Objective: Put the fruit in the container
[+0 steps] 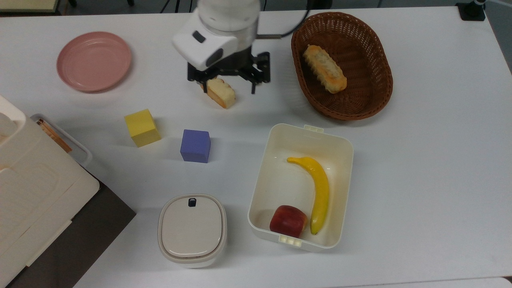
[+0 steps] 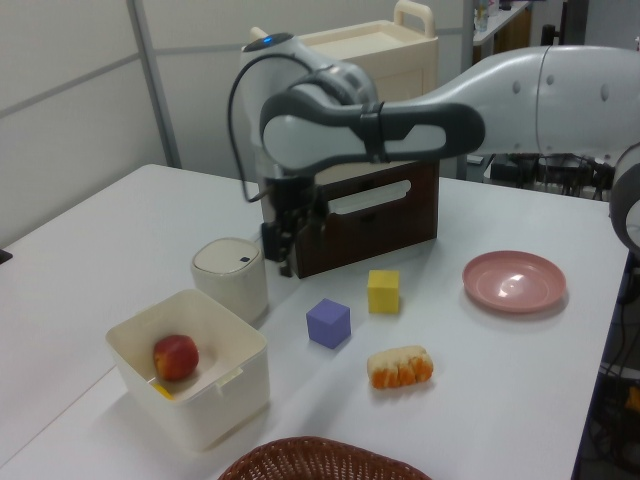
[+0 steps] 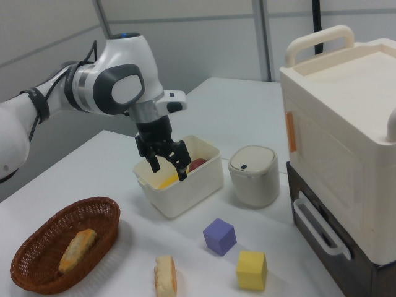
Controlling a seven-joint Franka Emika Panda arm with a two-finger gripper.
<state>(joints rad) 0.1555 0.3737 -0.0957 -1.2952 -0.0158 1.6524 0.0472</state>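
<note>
**Apple in the box, and my jaws hang over the bread**

My gripper (image 1: pixel 228 82) hangs with its jaws spread wide and nothing between them, above the slice of bread (image 1: pixel 218 92) on the table (image 1: pixel 420 160). One fingertip lines up with the slice's far end in the top view (whether it touches, I cannot tell). If I drop lower here, I judge I could nudge or pin that slice.

The fruit (image 1: pixel 288 221) lies on the floor of the container (image 1: pixel 344 188), in the corner toward the top view's bottom edge, just beside the tip of the banana (image 1: pixel 318 188). It looks settled, so rolling out seems unlikely; a bump to the container's wall could shift it.

The purple cube (image 1: pixel 195 145) and yellow cube (image 1: pixel 142 127) sit apart from me, as does the wicker basket (image 1: pixel 360 104).
</note>
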